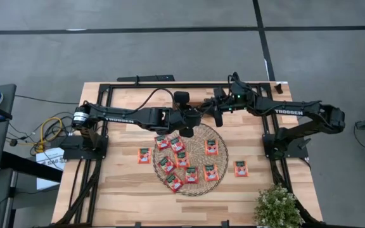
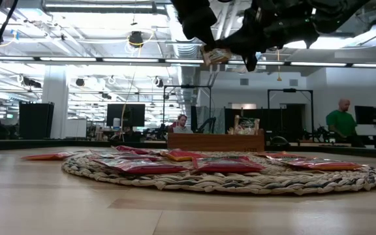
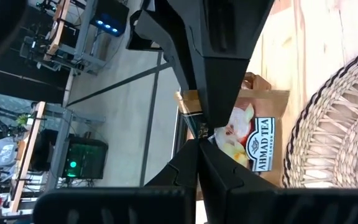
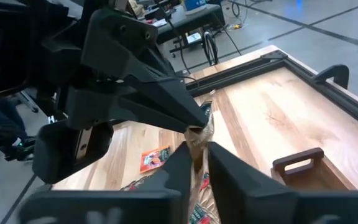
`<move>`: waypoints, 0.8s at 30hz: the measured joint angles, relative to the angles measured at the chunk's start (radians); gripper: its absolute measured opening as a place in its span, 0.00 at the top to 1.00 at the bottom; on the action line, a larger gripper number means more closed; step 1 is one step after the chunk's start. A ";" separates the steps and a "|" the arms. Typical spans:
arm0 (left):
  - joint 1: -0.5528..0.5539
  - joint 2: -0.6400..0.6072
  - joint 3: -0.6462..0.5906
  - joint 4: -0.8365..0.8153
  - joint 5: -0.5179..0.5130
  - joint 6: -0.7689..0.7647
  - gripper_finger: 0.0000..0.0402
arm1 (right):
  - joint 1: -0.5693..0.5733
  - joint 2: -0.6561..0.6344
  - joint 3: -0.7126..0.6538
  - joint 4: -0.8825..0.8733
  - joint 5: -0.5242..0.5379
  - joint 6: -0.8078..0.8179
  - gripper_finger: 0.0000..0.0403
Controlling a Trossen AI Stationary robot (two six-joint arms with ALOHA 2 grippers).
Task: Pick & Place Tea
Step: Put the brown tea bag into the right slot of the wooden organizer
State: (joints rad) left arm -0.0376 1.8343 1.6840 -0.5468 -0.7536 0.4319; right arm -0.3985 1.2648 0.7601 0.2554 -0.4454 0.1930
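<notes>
Overhead, one wooden table (image 1: 125,190) is carrying one round woven mat (image 1: 198,134) at its centre. Two arms are meeting above the mat's 12 o'clock edge. The left gripper (image 3: 199,134) is pinching one raised tea sachet (image 3: 253,137) with its fingers clamped on it, and the right gripper (image 4: 197,152) is squeezing the same sachet from the other side. Eight sachets (image 1: 182,158) are lying on the mat. One more (image 1: 144,155) is lying at its 9 o'clock and another (image 1: 241,168) at its 3 o'clock.
</notes>
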 joint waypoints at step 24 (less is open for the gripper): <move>-0.002 0.000 0.000 0.000 -0.126 -0.038 0.86 | -0.001 0.000 -0.002 -0.074 0.150 0.027 1.00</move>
State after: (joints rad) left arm -0.0399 1.8339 1.6840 -0.5473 -0.8801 0.3942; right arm -0.3996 1.2644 0.7578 0.1813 -0.2958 0.2202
